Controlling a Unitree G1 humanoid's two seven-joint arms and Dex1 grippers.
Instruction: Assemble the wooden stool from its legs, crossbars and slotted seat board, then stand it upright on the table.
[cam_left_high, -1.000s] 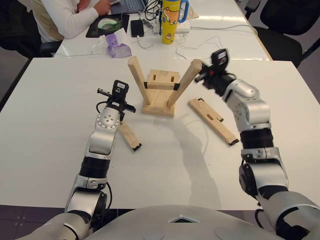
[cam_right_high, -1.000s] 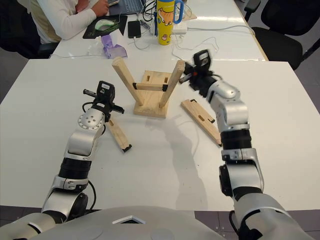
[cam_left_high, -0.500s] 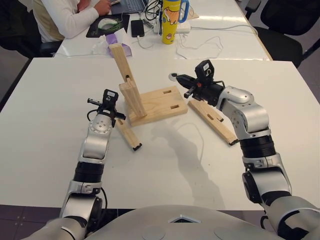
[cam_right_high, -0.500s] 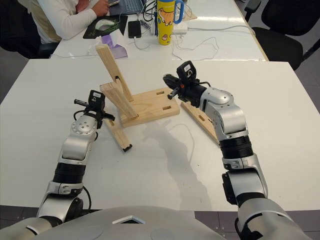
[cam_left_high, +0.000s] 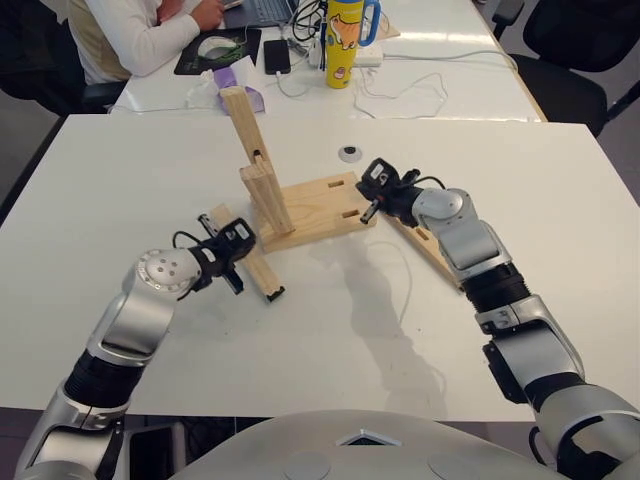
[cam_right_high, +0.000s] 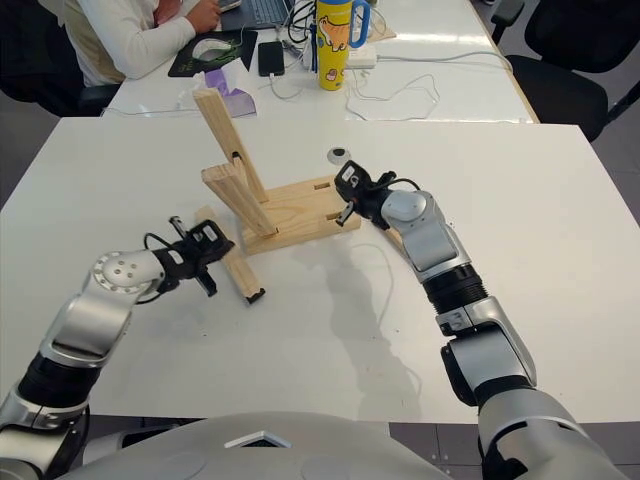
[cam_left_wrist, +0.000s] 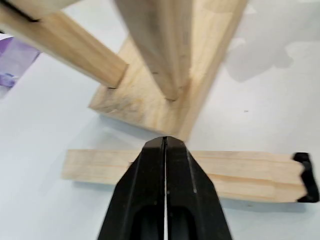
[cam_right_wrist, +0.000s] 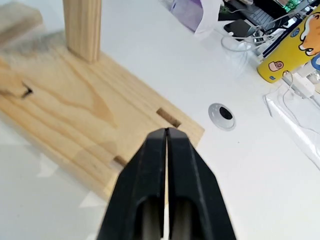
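Observation:
The slotted seat board (cam_left_high: 318, 207) lies flat on the white table. Two legs stand at its left end, a tall one (cam_left_high: 244, 124) and a shorter one (cam_left_high: 266, 195) in front. My right gripper (cam_left_high: 371, 203) is shut and empty at the board's right edge; in the right wrist view its tips (cam_right_wrist: 166, 132) hover over the board (cam_right_wrist: 75, 112) near two slots. My left gripper (cam_left_high: 229, 263) is shut and empty, just above a loose leg (cam_left_high: 250, 262) lying left of the board. The left wrist view has that leg (cam_left_wrist: 225, 170) below its tips (cam_left_wrist: 165, 142). Another loose leg (cam_left_high: 432, 248) lies under my right forearm.
A round cable grommet (cam_left_high: 349, 153) sits in the table behind the board. The second table beyond holds a yellow mug (cam_left_high: 343, 40), cables, a phone (cam_left_high: 276, 56) and a purple tissue pack (cam_left_high: 228, 80). The table's near half and far right are bare.
The board with its legs turned on the table, its slotted end swinging from the back to the right, a second ago and has stayed put since. My right gripper lowered to the board's right edge. My left arm drew back over the loose leg.

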